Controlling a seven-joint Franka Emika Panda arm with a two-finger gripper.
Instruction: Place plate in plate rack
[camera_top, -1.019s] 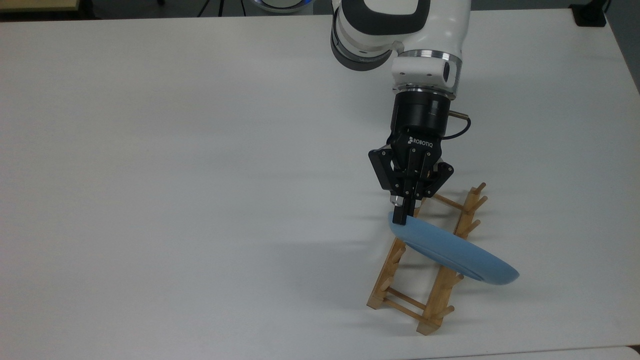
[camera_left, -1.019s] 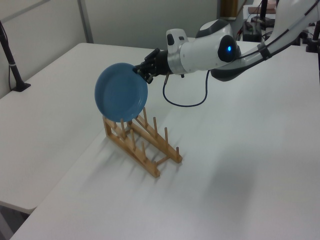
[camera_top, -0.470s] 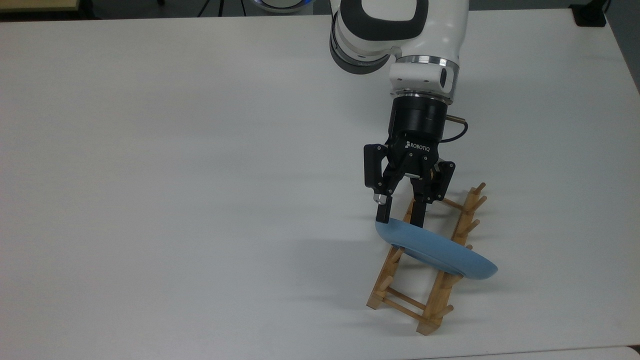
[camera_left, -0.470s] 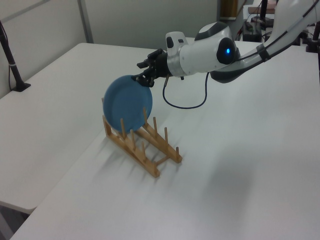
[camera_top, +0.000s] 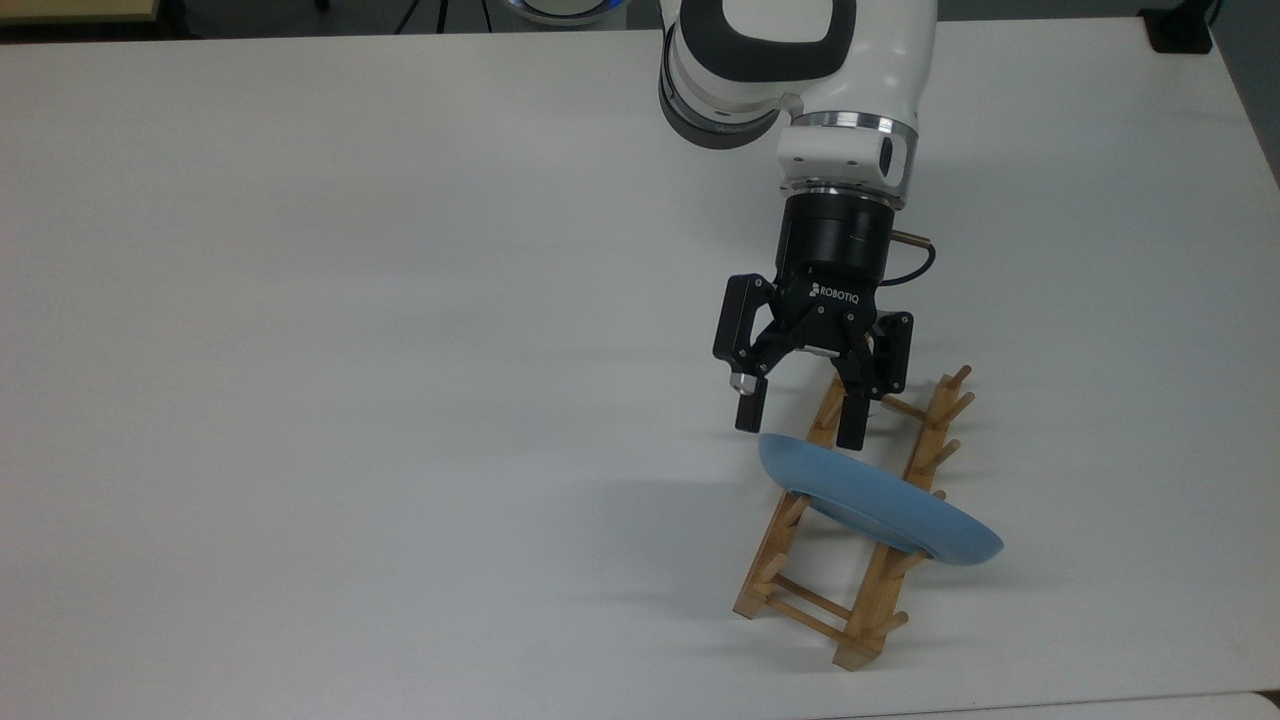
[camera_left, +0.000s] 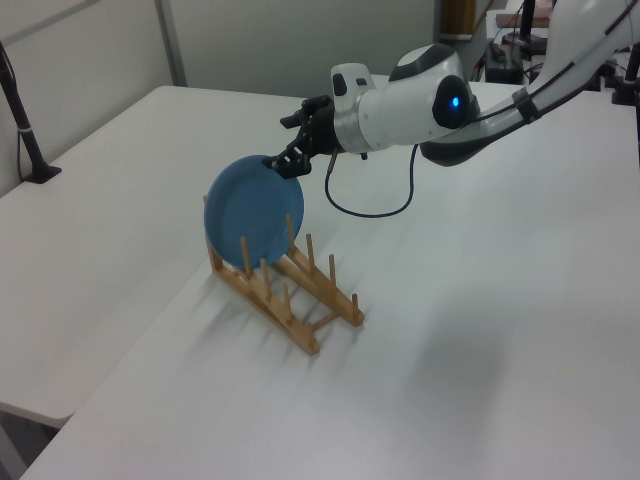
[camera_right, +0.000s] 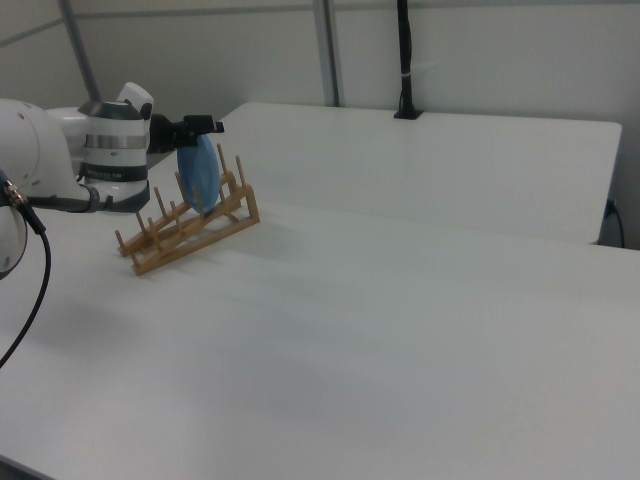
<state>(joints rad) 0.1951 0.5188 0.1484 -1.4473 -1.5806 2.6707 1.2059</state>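
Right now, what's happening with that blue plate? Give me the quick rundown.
Hand open, just above the plate's rim. Plate standing on edge between the pegs of the plate rack, leaning slightly. Nothing in the way on the table.

White table (camera_top: 300, 300); black pole (camera_right: 403, 60) (upright) at far edge.

We saw plate (camera_top: 880, 500) standing on edge in plate rack (camera_top: 850, 520), leaning between pegs. Gripper (camera_top: 800, 425) sat just above plate's rim, fingers spread clear of it.
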